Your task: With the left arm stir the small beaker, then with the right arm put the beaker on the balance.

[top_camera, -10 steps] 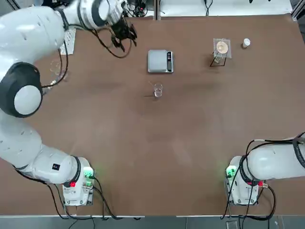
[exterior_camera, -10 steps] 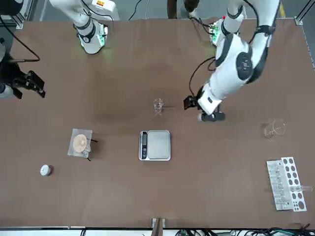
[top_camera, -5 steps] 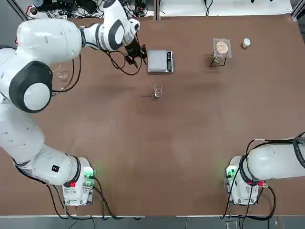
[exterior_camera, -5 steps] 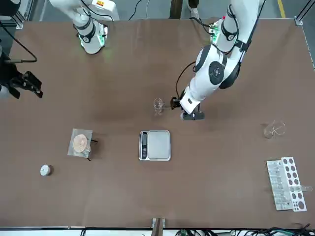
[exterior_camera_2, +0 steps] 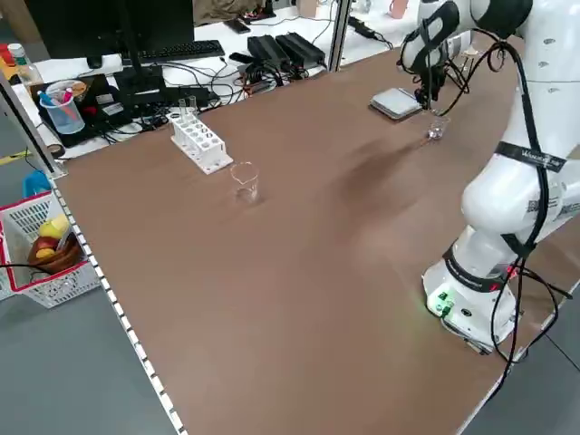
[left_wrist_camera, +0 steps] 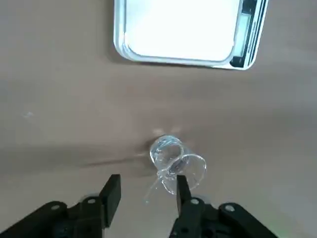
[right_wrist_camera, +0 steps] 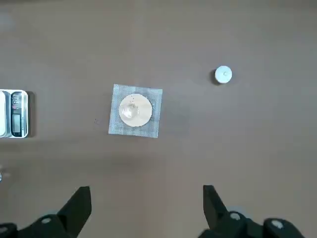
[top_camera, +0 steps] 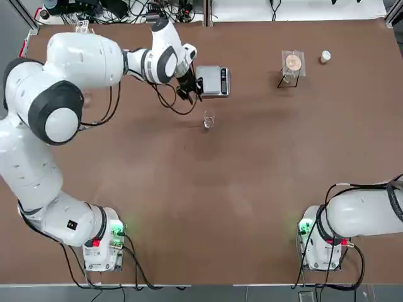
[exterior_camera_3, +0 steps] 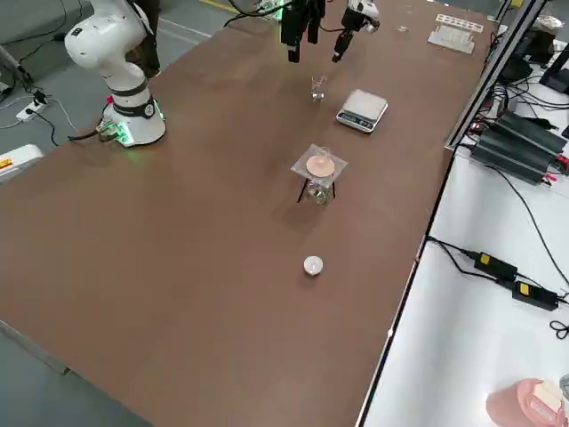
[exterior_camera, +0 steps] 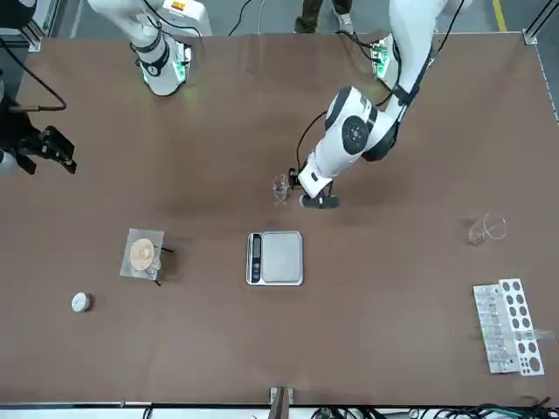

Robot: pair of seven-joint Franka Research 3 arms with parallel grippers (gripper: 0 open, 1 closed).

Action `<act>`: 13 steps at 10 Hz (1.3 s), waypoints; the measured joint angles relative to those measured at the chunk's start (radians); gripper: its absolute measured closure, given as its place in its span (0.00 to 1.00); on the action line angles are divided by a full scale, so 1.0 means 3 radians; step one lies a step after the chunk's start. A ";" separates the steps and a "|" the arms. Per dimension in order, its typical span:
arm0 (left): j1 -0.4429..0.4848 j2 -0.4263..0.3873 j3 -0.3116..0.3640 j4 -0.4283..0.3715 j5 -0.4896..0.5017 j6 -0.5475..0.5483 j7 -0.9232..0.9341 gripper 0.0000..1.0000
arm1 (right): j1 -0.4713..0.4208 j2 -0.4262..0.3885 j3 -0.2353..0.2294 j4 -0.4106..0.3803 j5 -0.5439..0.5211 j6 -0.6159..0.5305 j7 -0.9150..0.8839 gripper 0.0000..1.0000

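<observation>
Black left end effector (left_wrist_camera: 146,191) hangs with fingers parted just beside the small beaker (left_wrist_camera: 171,161), which stands on the bench (top_camera: 252,163) near the balance (top_camera: 212,81); a thin rod seems to lean inside it. Right end effector (right_wrist_camera: 146,201), well apart, is spread wide.

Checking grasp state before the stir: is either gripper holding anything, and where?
Nothing is held. The left gripper is open above the table beside the small beaker, a thin rod in it; the right gripper is open, high over the table.
</observation>
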 joint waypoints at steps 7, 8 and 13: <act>-0.0113 0.0012 -0.0011 -0.0184 0.0000 0.0266 0.0005 0.49 | 0.0001 0.0000 0.0004 0.0000 0.0000 -0.0001 -0.0001 0.00; -0.0113 0.0012 -0.0011 -0.0191 0.0000 0.0266 0.0008 0.50 | 0.0002 0.0000 0.0006 0.0000 0.0000 -0.0001 -0.0001 0.00; -0.0121 0.0011 -0.0013 -0.0242 0.0000 0.0269 0.0022 0.59 | 0.0003 0.0000 0.0009 0.0000 0.0000 -0.0011 -0.0001 0.00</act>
